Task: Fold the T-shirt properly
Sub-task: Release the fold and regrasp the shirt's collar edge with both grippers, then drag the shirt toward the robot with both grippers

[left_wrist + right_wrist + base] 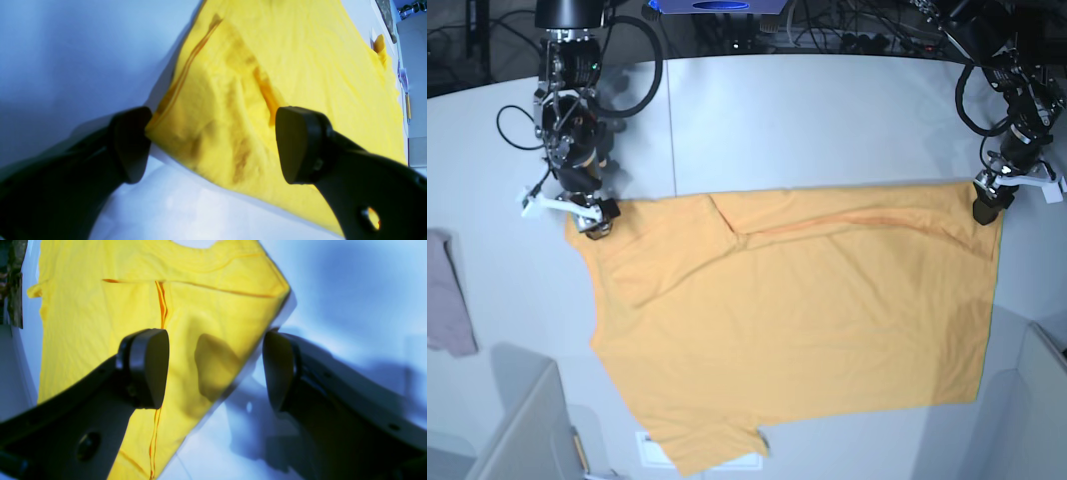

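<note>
The orange-yellow T-shirt (797,320) lies spread flat on the grey table (827,120), with a fold line along its far edge. My left gripper (987,205) is at the shirt's far right corner. In the left wrist view it (213,146) is open, its jaws standing either side of that corner of the T-shirt (300,66), one finger (130,143) touching the edge. My right gripper (595,218) is at the far left corner. In the right wrist view it (213,370) is open over the side edge of the T-shirt (100,323), below the collar.
A small pinkish-grey cloth (447,300) lies at the table's left edge. Grey panels stand at the front left (527,430) and front right (1037,400). A white slip (652,450) shows under the shirt's near hem. Cables run along the back.
</note>
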Robot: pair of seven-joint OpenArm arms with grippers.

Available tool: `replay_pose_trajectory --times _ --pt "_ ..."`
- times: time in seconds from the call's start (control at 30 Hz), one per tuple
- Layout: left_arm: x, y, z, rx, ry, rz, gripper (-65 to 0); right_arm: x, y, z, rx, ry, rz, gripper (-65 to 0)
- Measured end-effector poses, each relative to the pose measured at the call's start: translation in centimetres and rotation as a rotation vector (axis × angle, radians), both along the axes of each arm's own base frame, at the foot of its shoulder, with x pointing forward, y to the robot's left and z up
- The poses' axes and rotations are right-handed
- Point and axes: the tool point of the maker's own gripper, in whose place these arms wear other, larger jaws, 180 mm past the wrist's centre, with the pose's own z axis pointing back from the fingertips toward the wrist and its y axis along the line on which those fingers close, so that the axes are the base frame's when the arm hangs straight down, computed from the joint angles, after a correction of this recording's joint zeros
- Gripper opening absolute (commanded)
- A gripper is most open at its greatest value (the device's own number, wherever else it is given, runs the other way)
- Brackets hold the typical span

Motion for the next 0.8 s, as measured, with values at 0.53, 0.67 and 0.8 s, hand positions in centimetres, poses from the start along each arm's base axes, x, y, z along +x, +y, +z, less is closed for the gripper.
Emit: replay_pose_trajectory --times 0.53,0.67,0.8 --pt "-0.8 -0.9 -1.3 -0.014 0.066 -0.028 -65.0 0.2 -0.9 -1.3 -0.015 0.037 -0.020 -65.0" --pt "-0.7 -0.7 -1.0 0.010 0.086 -0.049 -65.0 0.3 -0.6 -0.9 -0.002 0.037 -0.016 -65.0" --pt "0.0 0.2 0.9 0.077 0.088 -0.049 -65.0 0.1 0.4 0.1 0.042 0.043 -0.007 -65.0"
